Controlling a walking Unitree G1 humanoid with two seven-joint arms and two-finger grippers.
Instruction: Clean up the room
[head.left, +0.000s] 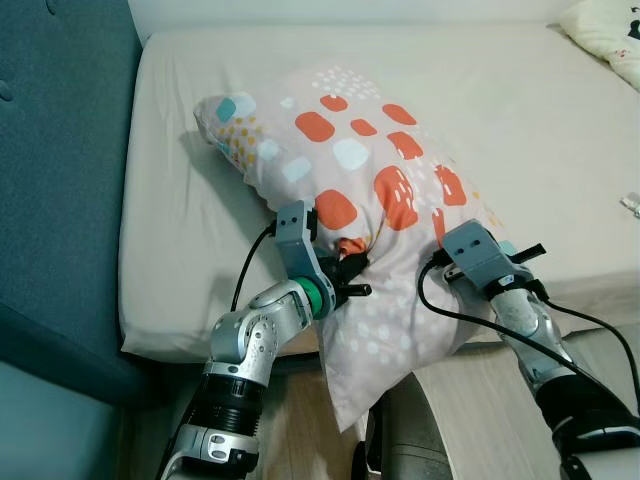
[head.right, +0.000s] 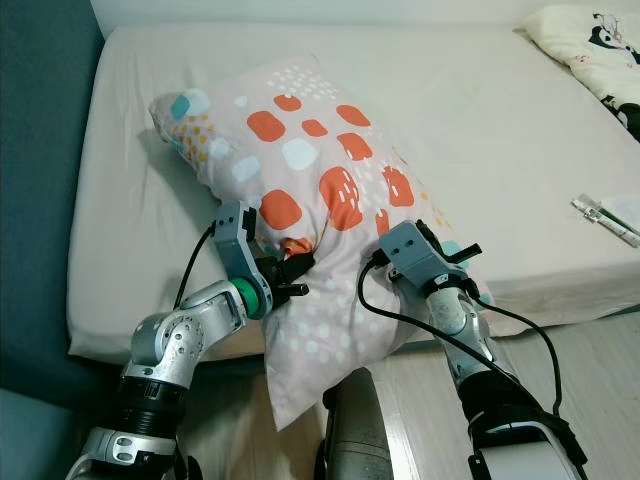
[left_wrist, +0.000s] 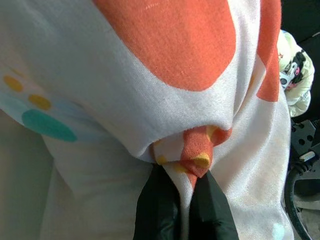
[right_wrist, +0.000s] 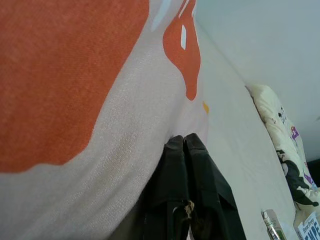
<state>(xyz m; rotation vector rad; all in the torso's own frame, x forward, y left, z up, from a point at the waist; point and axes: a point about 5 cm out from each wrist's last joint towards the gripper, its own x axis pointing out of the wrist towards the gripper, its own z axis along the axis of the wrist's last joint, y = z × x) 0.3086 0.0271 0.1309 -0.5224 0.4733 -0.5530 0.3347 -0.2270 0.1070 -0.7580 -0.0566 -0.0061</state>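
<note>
A large pillow (head.left: 370, 170) with orange, teal and white spots lies slantwise on the bed (head.left: 190, 220), its near end hanging over the front edge. My left gripper (head.left: 352, 278) is shut on a bunched fold of the pillow's cloth near the middle of its near side; in the left wrist view the fold sits pinched between the black fingertips (left_wrist: 200, 200). My right gripper (head.left: 520, 255) is shut at the pillow's right near corner, and the right wrist view has both fingers (right_wrist: 192, 170) pressed together against the pillow's edge.
A teal upholstered panel (head.left: 50, 150) borders the bed on the left. A second pillow with a cartoon print (head.right: 590, 50) lies at the far right corner. Small packets (head.right: 600, 215) rest near the bed's right edge. Wooden floor (head.right: 600, 370) runs along the front.
</note>
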